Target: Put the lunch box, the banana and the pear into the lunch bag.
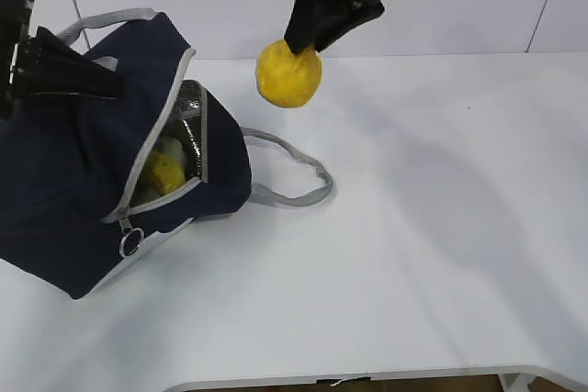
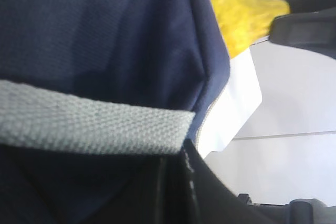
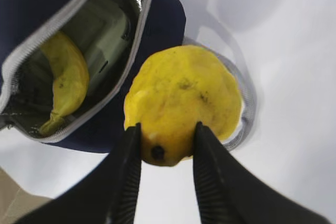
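A: Pear (image 3: 181, 103)?
B: Aloft in right tool (image 3: 167, 139), pinched at stem end, beside lunch bag (image 1: 83, 181) mouth. Firm, rounded, likely slippery. Left tool closed on the bag's handle (image 2: 89, 124).

no readable text, labels, brands, numbers or signs anywhere. lunch bag (image 1: 83, 190) navy fabric is plain, no logo or tag showing on it in any view.
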`<act>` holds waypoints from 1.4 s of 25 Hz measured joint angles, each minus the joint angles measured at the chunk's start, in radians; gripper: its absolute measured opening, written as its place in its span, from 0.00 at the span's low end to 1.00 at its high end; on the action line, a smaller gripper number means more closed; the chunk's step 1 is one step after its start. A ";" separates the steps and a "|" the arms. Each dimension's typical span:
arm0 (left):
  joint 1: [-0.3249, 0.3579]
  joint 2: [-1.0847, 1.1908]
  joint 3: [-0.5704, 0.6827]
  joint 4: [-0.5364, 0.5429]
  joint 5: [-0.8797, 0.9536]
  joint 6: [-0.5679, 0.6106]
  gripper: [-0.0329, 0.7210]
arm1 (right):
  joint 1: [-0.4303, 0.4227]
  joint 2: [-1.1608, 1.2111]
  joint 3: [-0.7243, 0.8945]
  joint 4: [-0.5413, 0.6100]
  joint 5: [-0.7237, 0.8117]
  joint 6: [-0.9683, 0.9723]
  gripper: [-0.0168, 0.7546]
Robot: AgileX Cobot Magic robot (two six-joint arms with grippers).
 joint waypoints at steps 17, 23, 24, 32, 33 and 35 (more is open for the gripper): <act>0.000 0.000 0.000 -0.063 0.019 0.000 0.03 | -0.045 0.186 0.054 0.547 -0.020 -0.178 0.35; 0.000 0.000 0.000 -0.064 0.019 0.000 0.03 | -0.041 0.250 0.055 0.704 -0.033 -0.180 0.35; 0.000 0.000 0.000 -0.064 0.019 0.000 0.03 | -0.039 0.259 0.055 0.726 -0.037 -0.182 0.35; 0.000 0.000 0.000 -0.064 0.019 0.000 0.03 | -0.023 0.284 0.055 0.777 -0.064 -0.182 0.35; 0.000 0.000 0.000 -0.064 0.019 0.000 0.03 | -0.019 0.284 0.055 0.777 -0.070 -0.182 0.35; 0.000 0.000 0.000 -0.064 0.019 0.000 0.03 | -0.012 0.284 0.055 0.778 -0.081 -0.182 0.35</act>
